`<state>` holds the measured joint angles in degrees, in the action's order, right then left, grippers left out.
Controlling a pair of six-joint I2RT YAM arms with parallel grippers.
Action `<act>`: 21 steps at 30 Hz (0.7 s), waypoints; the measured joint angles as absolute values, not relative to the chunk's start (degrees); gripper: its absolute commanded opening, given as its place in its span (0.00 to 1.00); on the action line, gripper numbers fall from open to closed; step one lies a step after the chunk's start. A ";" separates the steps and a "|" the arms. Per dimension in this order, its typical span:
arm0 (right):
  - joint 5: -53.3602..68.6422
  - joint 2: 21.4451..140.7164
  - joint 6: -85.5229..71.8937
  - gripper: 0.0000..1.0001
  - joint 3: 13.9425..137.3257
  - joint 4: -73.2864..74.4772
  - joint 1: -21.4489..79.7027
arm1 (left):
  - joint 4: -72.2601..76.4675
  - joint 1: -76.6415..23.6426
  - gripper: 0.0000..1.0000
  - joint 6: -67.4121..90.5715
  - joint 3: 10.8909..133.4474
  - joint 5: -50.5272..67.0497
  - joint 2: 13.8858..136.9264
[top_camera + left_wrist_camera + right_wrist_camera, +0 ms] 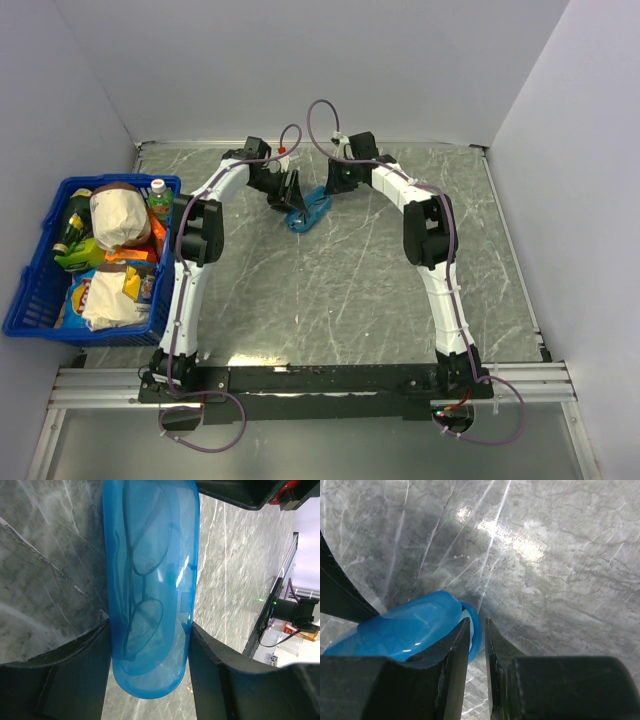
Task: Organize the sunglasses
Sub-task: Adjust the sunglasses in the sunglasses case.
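Overhead wide; wrists close, seemingly sharing case (150,580).

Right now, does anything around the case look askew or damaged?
Nothing stands out. The sunglasses lie inside the blue case, which looks intact. The left gripper holds it across its sides, and the right gripper is narrowed at its end rim; no spill or crack shows.

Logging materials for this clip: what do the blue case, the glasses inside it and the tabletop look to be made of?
The blue case: translucent glossy plastic, probably; the frame shows through, highlights glint. The sunglasses: thin dark frame, likely metal wire; unclear through the shell. The tabletop: grey marble-look surface, veined, polished; could be laminate.
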<state>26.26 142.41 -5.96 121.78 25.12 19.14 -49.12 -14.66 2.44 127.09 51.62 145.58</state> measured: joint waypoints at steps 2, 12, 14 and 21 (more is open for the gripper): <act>26.57 142.41 -5.96 0.26 121.67 25.04 19.14 | -49.10 -14.66 0.59 2.48 127.09 51.59 145.58; 29.65 142.30 -6.33 0.27 119.63 23.55 18.74 | -49.08 -14.48 0.59 2.63 126.67 51.64 145.58; 29.45 141.95 -6.35 0.31 118.74 23.09 18.74 | -48.99 -14.48 0.59 2.68 126.65 51.64 145.58; 32.08 139.59 -8.51 0.41 116.86 23.27 16.82 | -47.31 -14.61 0.59 2.83 125.82 51.62 145.53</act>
<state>32.08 139.59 -8.51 116.86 23.27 16.82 -47.31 -14.61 2.83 125.82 51.62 145.53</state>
